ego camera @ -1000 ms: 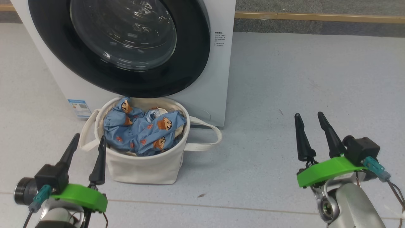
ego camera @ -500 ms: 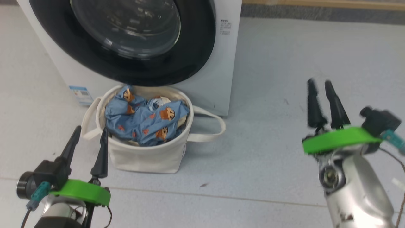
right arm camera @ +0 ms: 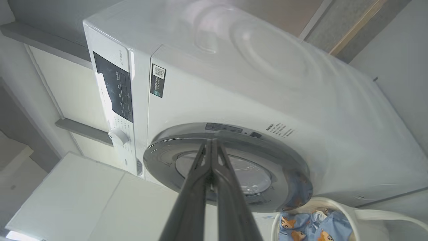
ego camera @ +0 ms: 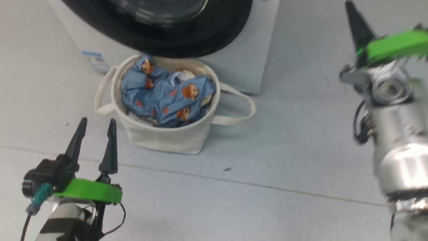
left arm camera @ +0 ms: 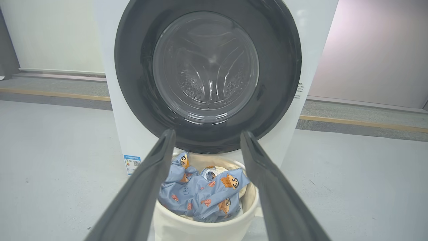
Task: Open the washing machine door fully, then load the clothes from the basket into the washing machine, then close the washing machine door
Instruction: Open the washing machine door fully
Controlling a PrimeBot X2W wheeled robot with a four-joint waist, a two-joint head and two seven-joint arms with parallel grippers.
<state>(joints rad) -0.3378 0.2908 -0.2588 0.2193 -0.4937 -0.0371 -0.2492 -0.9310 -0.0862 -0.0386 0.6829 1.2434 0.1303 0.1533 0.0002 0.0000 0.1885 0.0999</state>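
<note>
The washing machine (left arm camera: 113,110) stands ahead with its black-rimmed washing machine door (left arm camera: 133,67) slightly ajar, standing off the front. Just below the door, the cream basket (ego camera: 167,139) sits on the floor, full of blue printed clothes (ego camera: 167,97). My left gripper (ego camera: 97,121) is open and empty, low to the left of the basket; in the left wrist view its fingers (left arm camera: 147,180) frame the basket (left arm camera: 200,229) and clothes (left arm camera: 204,194). My right gripper (ego camera: 350,5) is raised at the upper right, shut on nothing. From the right wrist its closed tips (right arm camera: 210,141) point at the door's rim (right arm camera: 234,137).
Grey floor (ego camera: 267,160) with a seam line spreads to the right of the basket. The basket's looped handle (ego camera: 244,110) sticks out sideways. The washer's control panel (right arm camera: 113,90) and knob (right arm camera: 117,136) show at the side, next to a white surface (right arm camera: 83,194).
My right gripper has shut and risen toward the upper right. The head camera has shifted, so washer and basket sit higher in view. My left gripper stays open.
</note>
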